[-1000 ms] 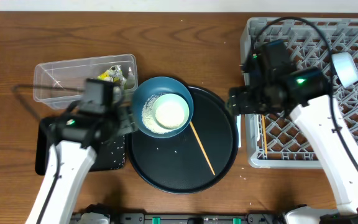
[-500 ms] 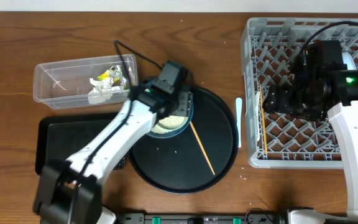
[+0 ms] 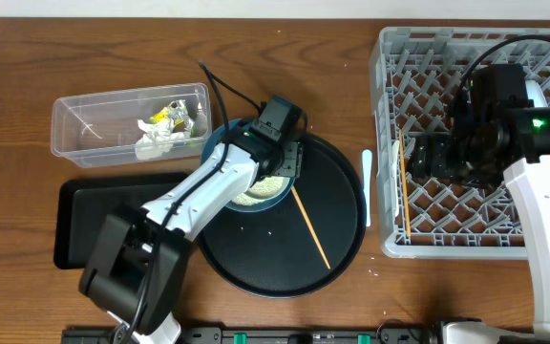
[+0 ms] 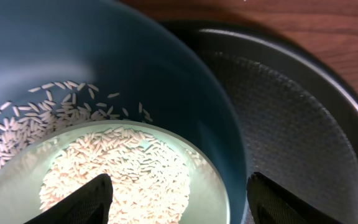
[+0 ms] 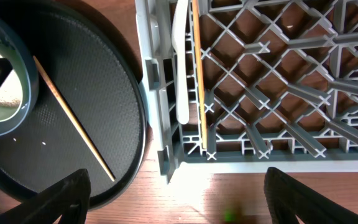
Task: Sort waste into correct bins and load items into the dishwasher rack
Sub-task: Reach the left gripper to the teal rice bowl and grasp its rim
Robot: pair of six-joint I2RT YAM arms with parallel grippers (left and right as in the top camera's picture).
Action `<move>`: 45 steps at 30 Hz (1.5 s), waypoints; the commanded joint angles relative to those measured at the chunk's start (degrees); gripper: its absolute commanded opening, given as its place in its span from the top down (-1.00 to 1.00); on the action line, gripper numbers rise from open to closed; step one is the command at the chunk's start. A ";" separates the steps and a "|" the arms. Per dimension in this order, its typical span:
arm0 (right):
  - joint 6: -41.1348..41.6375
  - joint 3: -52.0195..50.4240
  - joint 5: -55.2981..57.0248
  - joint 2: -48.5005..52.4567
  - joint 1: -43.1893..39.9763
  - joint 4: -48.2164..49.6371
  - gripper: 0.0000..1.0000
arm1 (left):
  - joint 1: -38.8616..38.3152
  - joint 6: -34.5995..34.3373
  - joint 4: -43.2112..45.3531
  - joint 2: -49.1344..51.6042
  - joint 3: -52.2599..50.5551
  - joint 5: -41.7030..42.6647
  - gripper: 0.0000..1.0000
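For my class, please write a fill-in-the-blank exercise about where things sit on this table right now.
1. Nested in the dark blue bowl is a smaller bowl, pale ____ in colour.
2. One chopstick lies on the round black ____.
3. The other chopstick lies in the grey dishwasher ____.
4. Crumpled napkins lie in the clear plastic ____.
Missing words: green; tray; rack; tub.

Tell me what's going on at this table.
The left arm reaches over the round tray, jaws open above a green bowl of rice nested in the blue bowl. The right arm hangs over the rack, jaws open and empty. One chopstick lies in the rack; the other is on the tray. Napkins and a wrapper are in the tub.
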 commanded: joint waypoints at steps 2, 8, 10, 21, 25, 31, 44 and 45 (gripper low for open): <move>-0.87 0.07 0.63 -0.68 -0.37 -0.20 -0.69 | -0.02 -0.57 -0.26 1.73 1.11 -1.31 -0.41; -0.85 0.04 0.61 -0.68 -0.37 -0.24 -0.69 | -0.02 -0.55 -1.90 3.26 1.11 -1.79 -0.41; -0.85 0.04 0.61 -0.68 -0.37 -0.31 -0.69 | -0.02 -0.52 -3.21 3.96 1.11 -2.21 -0.41; -0.85 0.04 0.63 -0.68 -0.37 -0.39 -0.69 | 0.00 -0.57 -9.94 4.22 1.11 -9.07 -0.41; -0.83 0.04 0.61 -0.68 -0.37 -0.44 -0.69 | -0.02 -1.81 -10.05 4.22 1.11 -9.07 -0.36; -0.83 0.07 0.63 -0.68 -0.37 -0.42 -0.69 | -0.44 -3.39 -10.08 4.22 1.11 -7.48 0.30; -0.81 0.04 0.59 -0.68 -0.33 -0.68 -0.68 | -2.01 -3.28 -10.29 4.22 1.11 -7.54 0.35; -0.83 0.04 0.61 -0.68 -0.35 -0.74 -0.68 | -1.99 -3.28 -10.34 4.22 1.11 -7.56 0.41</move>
